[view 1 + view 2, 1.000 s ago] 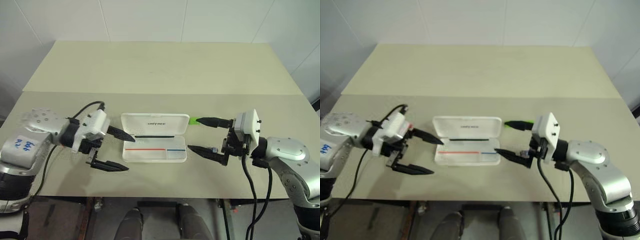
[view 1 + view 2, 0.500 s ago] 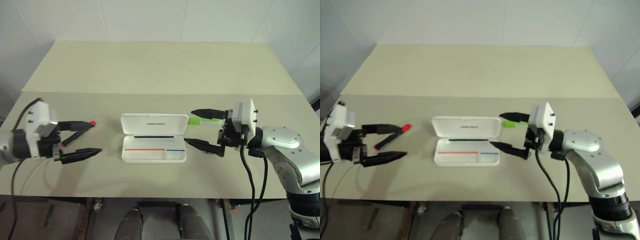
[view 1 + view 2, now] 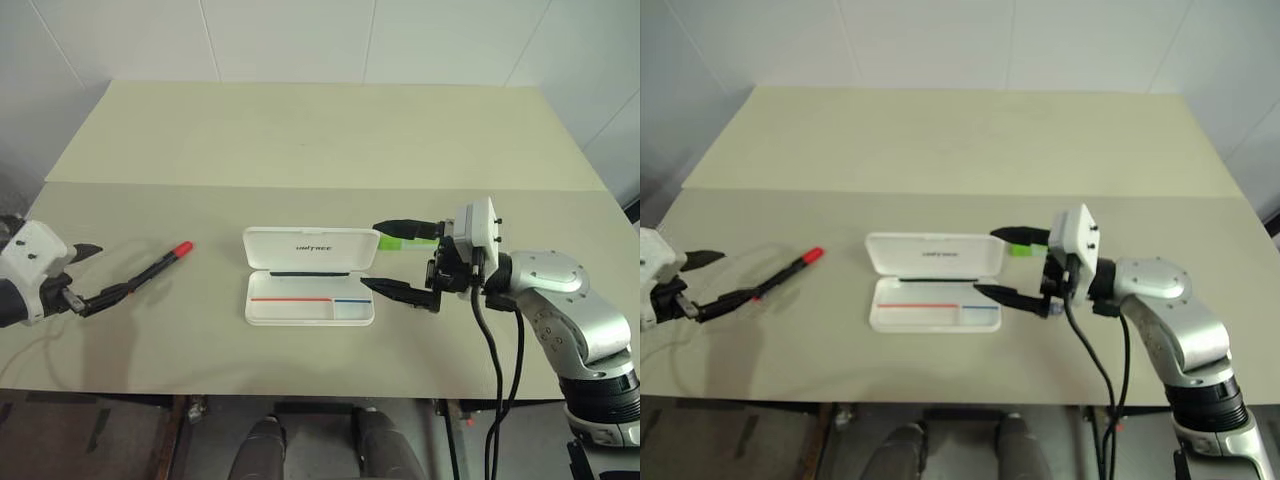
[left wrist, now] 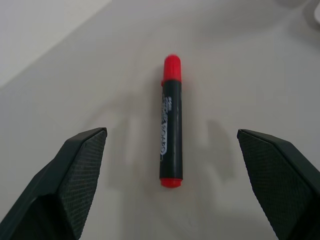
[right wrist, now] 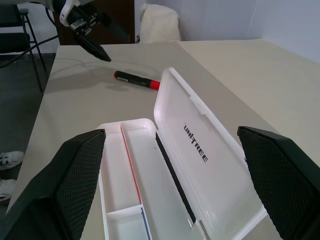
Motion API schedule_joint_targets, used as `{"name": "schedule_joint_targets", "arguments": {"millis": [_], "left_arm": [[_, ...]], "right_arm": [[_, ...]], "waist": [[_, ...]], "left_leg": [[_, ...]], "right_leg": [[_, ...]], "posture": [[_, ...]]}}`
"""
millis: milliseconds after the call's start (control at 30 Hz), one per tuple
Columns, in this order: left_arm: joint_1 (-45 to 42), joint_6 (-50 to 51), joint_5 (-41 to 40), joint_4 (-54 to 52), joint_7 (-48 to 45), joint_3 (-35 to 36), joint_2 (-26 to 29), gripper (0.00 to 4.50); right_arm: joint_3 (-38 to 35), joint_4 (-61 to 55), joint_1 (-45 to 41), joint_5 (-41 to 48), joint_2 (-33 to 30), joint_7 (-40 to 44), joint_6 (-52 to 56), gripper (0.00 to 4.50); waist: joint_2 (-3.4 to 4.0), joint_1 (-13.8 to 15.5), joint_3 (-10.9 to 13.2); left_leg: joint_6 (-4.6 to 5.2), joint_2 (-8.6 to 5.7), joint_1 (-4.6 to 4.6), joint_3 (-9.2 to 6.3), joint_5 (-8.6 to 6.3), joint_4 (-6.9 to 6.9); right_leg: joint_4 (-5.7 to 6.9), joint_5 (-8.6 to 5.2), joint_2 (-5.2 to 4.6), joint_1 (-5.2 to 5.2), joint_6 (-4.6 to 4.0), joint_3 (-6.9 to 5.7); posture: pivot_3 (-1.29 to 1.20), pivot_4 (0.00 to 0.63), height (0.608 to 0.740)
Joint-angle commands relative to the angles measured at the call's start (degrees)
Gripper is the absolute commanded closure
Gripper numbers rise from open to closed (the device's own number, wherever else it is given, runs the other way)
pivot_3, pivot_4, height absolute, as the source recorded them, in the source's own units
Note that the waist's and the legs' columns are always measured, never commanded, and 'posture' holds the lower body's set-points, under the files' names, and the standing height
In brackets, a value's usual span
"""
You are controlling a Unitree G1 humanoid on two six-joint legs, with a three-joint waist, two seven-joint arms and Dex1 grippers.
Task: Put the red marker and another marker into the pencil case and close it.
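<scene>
L hand point(image 4: 170, 195) spread wide, lined up on black-barrelled red marker point(image 3: 159, 265) lying on tabletop point(image 3: 300, 150), left of open white plastic pencil case point(image 3: 309, 289). R hand point(image 3: 392, 259) spread at case's right end, empty. Risk: round barrel may roll off pads on closing

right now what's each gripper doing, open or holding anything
Left gripper: open, empty, the red marker lying on the table between its fingers' line.
Right gripper: open, empty, beside the open pencil case.
</scene>
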Motion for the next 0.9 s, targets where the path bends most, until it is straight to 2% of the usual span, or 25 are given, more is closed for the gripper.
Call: {"name": "schedule_joint_targets", "arguments": {"millis": [33, 467, 900], "left_arm": [[-1.69, -1.09, 0.15, 1.63, 0.89, -1.09, 0.06, 0.03], [-10.31, -3.93, 4.13, 15.33, 5.58, -11.13, -2.33, 0.03], [-13.17, -2.30, 4.65, 18.47, 6.01, -16.28, -6.31, 0.03]], "right_arm": [[-1.64, -2.87, 0.35, 0.74, 0.10, -1.03, -0.33, 0.00], [-2.80, -5.85, 2.77, 1.23, -0.10, -4.29, 0.28, 0.00], [-3.00, -7.94, 3.01, 2.14, -0.07, -6.45, 1.34, 0.00]], "waist": [[0.00, 0.00, 0.00], [0.00, -0.03, 0.00], [0.08, 0.42, -0.05]], "left_leg": [[0.00, 0.01, 0.00, 0.00, 0.00, -0.03], [0.00, 0.00, 0.00, 0.00, 0.00, -0.01], [0.00, -0.08, 0.04, -0.01, 0.02, 0.09]], "right_leg": [[0.00, 0.00, 0.01, -0.02, 0.00, -0.01], [0.06, 0.01, 0.02, -0.03, 0.02, -0.01], [0.10, 0.05, -0.06, 0.07, 0.09, -0.01]], "posture": [[0.00, 0.150, 0.740], [0.00, 0.150, 0.740], [0.00, 0.150, 0.740]]}}
